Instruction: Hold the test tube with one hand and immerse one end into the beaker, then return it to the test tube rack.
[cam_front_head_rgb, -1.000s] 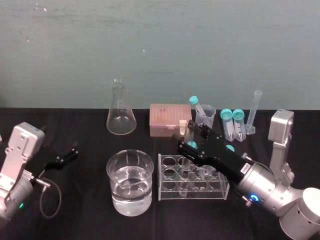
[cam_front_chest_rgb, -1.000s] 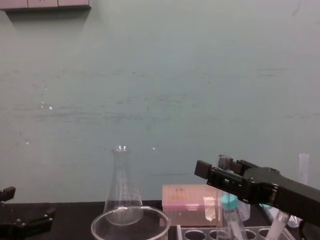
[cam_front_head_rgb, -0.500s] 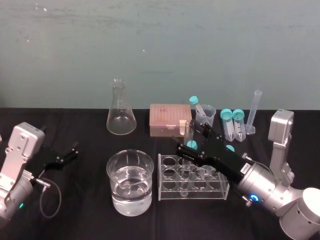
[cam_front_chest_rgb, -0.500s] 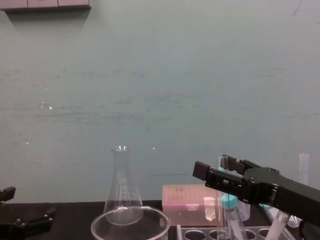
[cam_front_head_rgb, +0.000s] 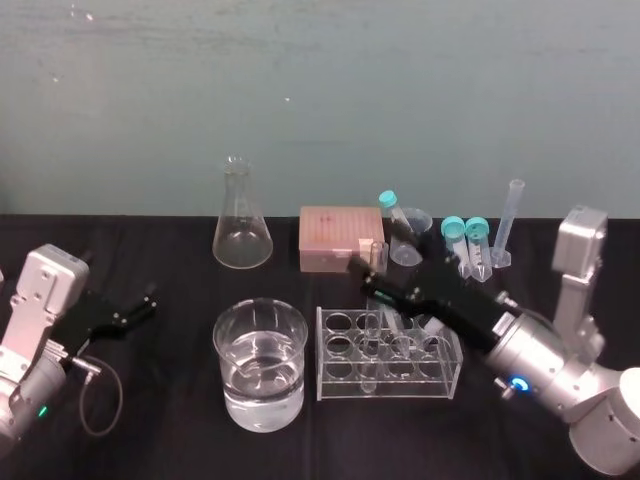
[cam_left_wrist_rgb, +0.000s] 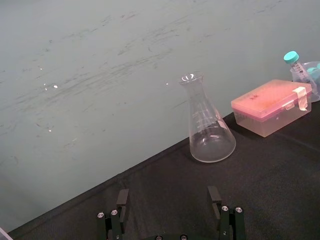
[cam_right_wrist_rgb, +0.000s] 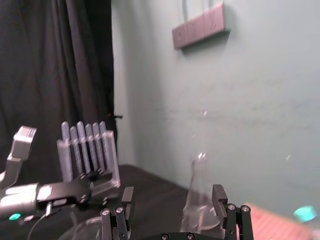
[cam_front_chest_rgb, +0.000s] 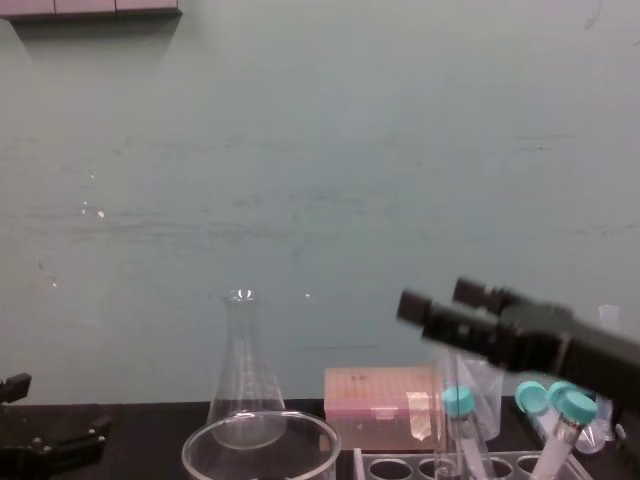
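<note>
Along the back of the black tablecloth (cam_front_head_rgb: 170, 400), close to the teal wall (cam_front_head_rgb: 320, 90), stand an empty conical flask (cam_front_head_rgb: 241, 228) and, to its right, a closed pink pipette-tip box (cam_front_head_rgb: 338, 238) with a strip of pale tape on its front. Farther right is a small translucent cup (cam_front_head_rgb: 415, 224) with a teal-capped tube (cam_front_head_rgb: 393, 208) leaning in it. Beyond it are two more teal-capped tubes (cam_front_head_rgb: 457, 245) lying side by side, and a thin graduated cylinder (cam_front_head_rgb: 508, 225) ends the row.

Lab: conical flask (cam_front_head_rgb: 241, 232), beaker (cam_front_head_rgb: 231, 385), test tube rack (cam_front_head_rgb: 386, 391), capped tubes (cam_front_head_rgb: 456, 246).
</note>
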